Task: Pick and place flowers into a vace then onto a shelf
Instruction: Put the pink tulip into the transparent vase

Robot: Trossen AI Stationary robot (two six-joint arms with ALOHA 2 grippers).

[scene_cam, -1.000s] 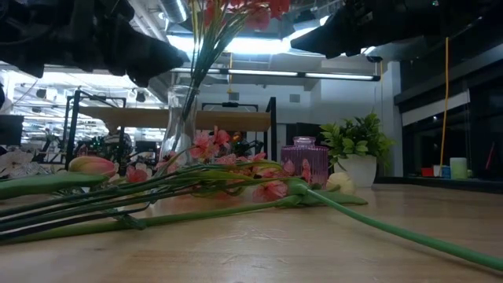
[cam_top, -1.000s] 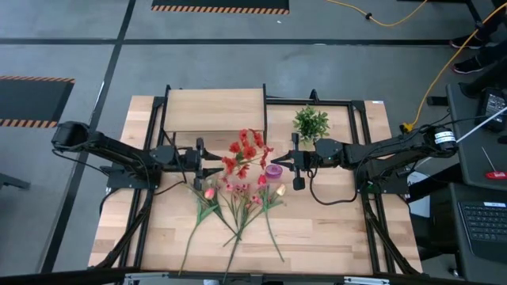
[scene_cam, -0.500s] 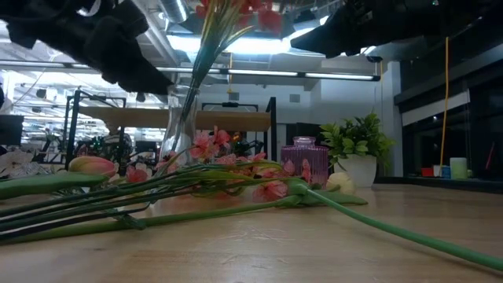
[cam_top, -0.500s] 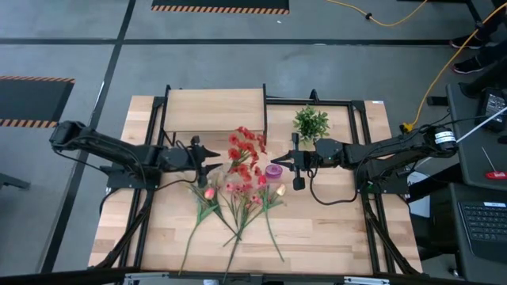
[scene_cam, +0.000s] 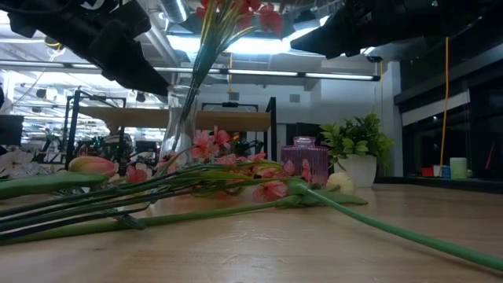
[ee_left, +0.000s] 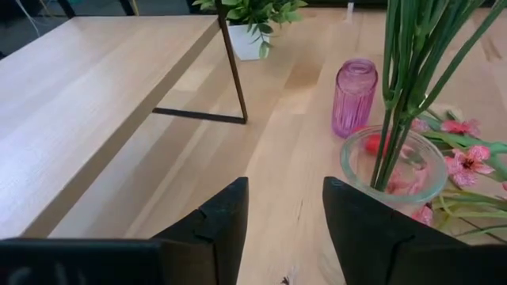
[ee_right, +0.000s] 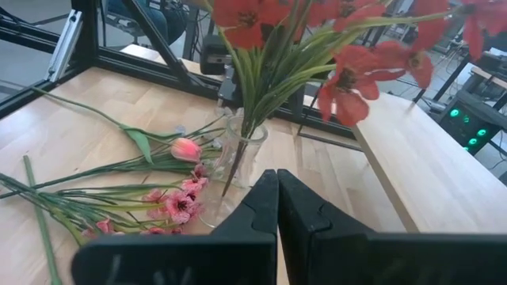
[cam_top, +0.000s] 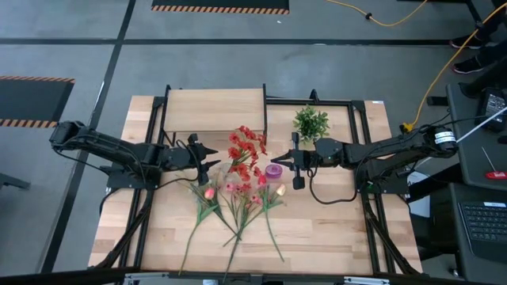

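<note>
From the table-level camera I see both arms' fingertips near the top of the frame, and the long green stems (scene_cam: 377,222) run off the near right edge. The loose pink and cream flowers (cam_top: 238,194) lie fanned across the near middle of the light-wood table (cam_top: 333,229), stems pointing toward me. Behind them stands the clear glass vase (ee_left: 394,168) holding the red blossom cluster (cam_top: 245,146). My left gripper (cam_top: 212,157) hovers just left of that vase, fingers (ee_left: 360,226) parted and holding nothing. My right gripper (cam_top: 279,159) waits on the right, fingers pressed together, above the small ribbed purple jar (cam_top: 273,170). Farther back left sits the low light-wood shelf on black legs (cam_top: 212,109), its top bare; the leafy green potted plant (cam_top: 310,123) is far right.
</note>
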